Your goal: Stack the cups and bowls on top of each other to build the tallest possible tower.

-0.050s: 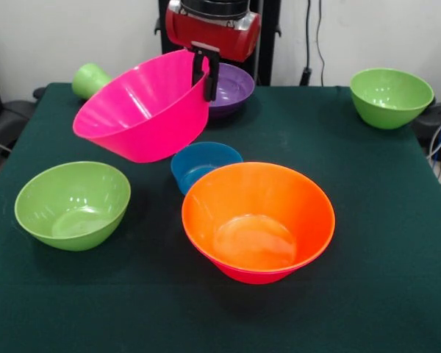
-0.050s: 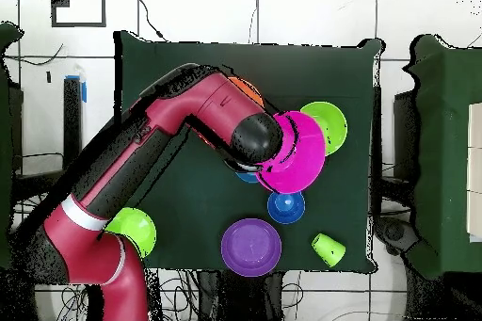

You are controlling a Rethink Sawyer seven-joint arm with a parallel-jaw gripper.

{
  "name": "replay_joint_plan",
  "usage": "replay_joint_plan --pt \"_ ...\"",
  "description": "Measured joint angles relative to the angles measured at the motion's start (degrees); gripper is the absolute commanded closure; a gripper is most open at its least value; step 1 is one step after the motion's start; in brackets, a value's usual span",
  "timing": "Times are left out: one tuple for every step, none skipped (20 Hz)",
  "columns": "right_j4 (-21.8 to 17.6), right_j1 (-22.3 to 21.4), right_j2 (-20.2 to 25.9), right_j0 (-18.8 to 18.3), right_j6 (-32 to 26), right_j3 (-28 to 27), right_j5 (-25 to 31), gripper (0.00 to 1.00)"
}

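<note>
the hand (image 1: 206,72) is gripping the rim of a big pink bowl (image 1: 145,110), its dark fingers (image 1: 209,82) pinching the bowl's right edge, and it is holding the bowl tilted and clear of the worktop (image 1: 382,243), with the opening facing the camera's left in the front view.

as far as the pictures show, hardly any tower is standing yet. the big orange bowl (image 1: 259,220) is sitting nested in a pink bowl near the front of the worktop, with a small blue bowl (image 1: 204,163) just behind it and touching or nearly touching its rim. one green bowl (image 1: 72,204) is resting apart at the front view's left, and another green bowl (image 1: 391,95) is sitting well apart at the far right corner. the purple bowl (image 1: 232,88) is lying behind the lifted pink one, and the light-green cup (image 1: 90,79) is lying on its side at the far left corner. in the overhead view a second small blue bowl (image 2: 286,206) is showing beside the pink bowl, on its purple-bowl side.

judging from this, the task is at an early stage: one bowl is in the air, the orange bowl is nested in a pink one, and nearly every piece is waiting to be gathered. the orange tumbler is not showing anywhere.
</note>
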Motion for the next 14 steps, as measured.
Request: replay_joint_plan --pt "0.0 0.0 0.0 0.0 0.0 0.0 0.1 1.0" --pt "0.1 -0.1 0.0 0.0 0.0 -0.1 0.7 1.0" --pt "0.4 -0.3 0.1 0.0 0.0 -0.4 1.6 1.0" --pt "0.6 -0.4 0.1 0.0 0.0 -0.7 2.1 1.0" --pt "0.7 -0.6 0.2 0.0 0.0 -0.9 2.5 1.0" --pt "0.9 -0.7 0.2 0.0 0.0 -1.1 2.8 1.0" --pt "1.2 -0.9 0.2 0.0 0.0 -1.5 3.6 1.0" --pt "1.5 -1.1 0.2 0.0 0.0 -1.8 4.4 1.0" --pt "1.6 -1.2 0.2 0.0 0.0 -2.0 4.9 1.0" --pt "1.8 -1.3 0.2 0.0 0.0 -2.5 5.7 1.0" --pt "2.1 -1.4 0.2 0.0 0.0 -2.9 6.6 1.0" --pt "2.2 -1.4 0.2 0.0 0.0 -3.1 6.9 1.0" --pt "2.4 -1.5 0.3 0.0 0.0 -3.5 7.5 1.0" --pt "2.6 -1.5 0.3 0.0 0.0 -3.9 8.1 1.0"
